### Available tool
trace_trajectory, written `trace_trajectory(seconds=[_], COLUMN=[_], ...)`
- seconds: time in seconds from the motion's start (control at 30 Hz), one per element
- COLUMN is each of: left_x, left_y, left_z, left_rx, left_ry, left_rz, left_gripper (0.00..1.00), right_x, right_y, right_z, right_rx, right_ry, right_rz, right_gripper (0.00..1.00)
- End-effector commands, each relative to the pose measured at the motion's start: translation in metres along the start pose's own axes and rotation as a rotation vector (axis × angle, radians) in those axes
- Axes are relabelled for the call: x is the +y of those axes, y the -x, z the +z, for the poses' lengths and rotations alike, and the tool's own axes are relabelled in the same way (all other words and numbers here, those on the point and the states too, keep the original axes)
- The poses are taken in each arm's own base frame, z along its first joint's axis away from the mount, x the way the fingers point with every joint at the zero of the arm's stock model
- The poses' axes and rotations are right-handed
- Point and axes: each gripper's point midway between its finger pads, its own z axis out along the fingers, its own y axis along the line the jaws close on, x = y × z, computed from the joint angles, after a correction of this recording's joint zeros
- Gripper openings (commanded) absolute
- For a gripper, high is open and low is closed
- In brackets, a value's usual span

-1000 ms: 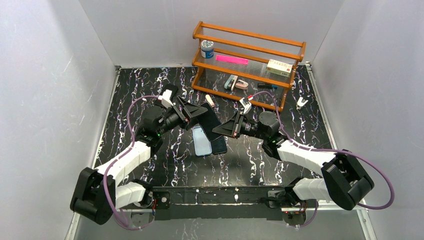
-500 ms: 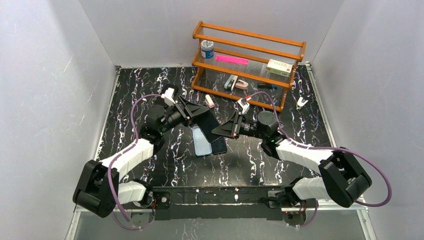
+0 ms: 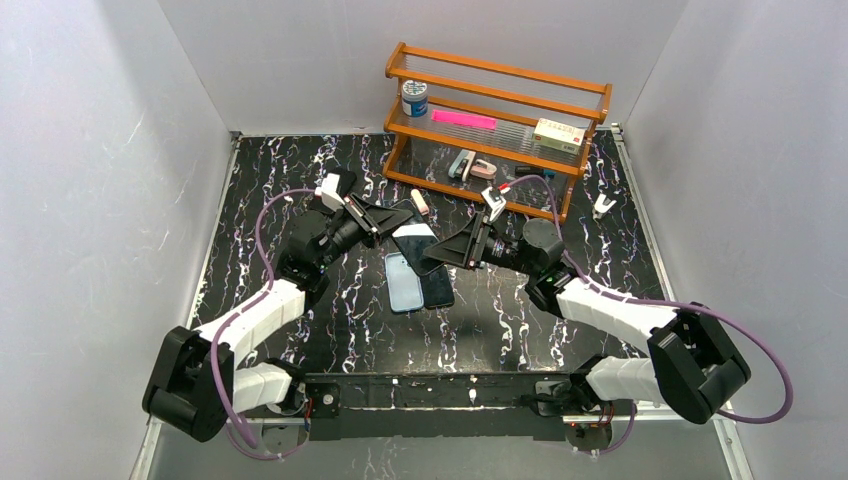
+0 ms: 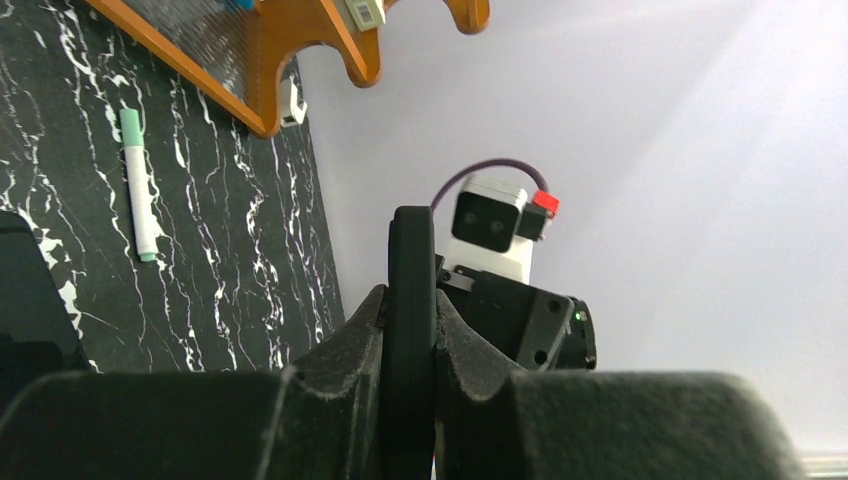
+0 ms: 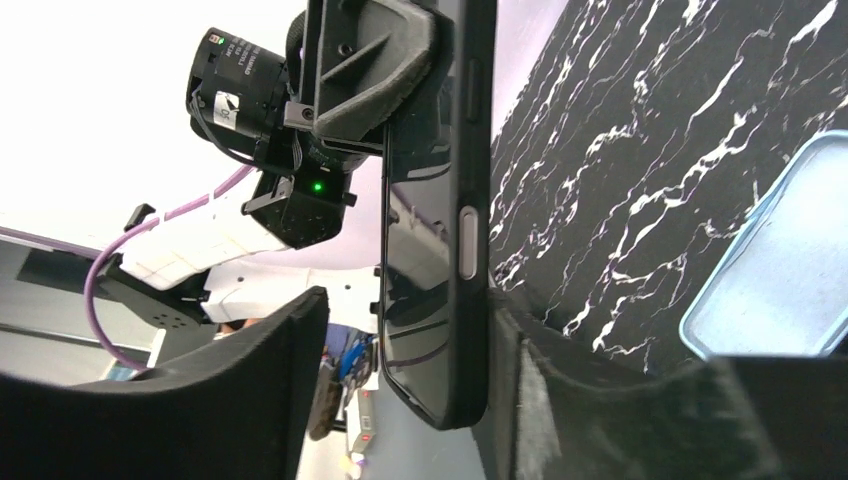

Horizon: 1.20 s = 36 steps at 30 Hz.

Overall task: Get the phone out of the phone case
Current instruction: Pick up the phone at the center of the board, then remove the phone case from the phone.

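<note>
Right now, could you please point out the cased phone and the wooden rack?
cased phone (image 5: 475,160), right wrist view, side edge.
wooden rack (image 3: 500,70), top external view, top rail.

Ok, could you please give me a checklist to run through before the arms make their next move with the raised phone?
1. Left gripper clamped on the raised phone: ok.
2. Right gripper open, jaws either side of the phone: ok.
3. Phone lifted off the table: ok.
4. Phone free of any case: cannot tell.
5. Spot beneath it clear: not ok, a light blue case and a flat dark phone lie there.
</note>
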Motion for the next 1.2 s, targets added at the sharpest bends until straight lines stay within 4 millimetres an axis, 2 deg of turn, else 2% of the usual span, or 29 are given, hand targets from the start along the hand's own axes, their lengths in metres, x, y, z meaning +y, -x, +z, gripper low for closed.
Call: trace_trajectory(seconds=[0.0,0.1,0.33,0.53,0.87,1.17], left_x=[-0.028,-0.033,-0.047,-0.051,-0.059,-0.058], left_y=[0.019,0.024,0.037,0.04,0.037,0.033], left_z=[-0.007,-0.007,-0.01,-0.013,-0.015,-0.018], left_rx=[-0.113,-0.142,-0.207,-0.24,-0.242,-0.253], left_ry=[-0.068,-0.075,-0.111,-0.127,-0.149,-0.151], left_rz=[-0.008,-0.018,-0.061,-0.096,-0.117,-0.141], left_gripper=[0.0,0.0,0.0,0.0,0.0,0.0], right_x=[0.02,0.021,0.024,0.03,0.043,0.055], right_y=[0.015,0.011,0.003,0.003,0.004,-0.004], right_z=[-0.002,-0.005,-0.009,-0.01,0.001,0.013], right_rx=[-0.064,-0.068,-0.067,-0.081,-0.088,-0.079], right_ry=[0.044,0.061,0.083,0.106,0.169,0.208], right_rz=[-0.087,-0.079,-0.075,-0.091,-0.135,-0.161], right_gripper=[0.68,0.72,0.71,0.63,0.57,0.51])
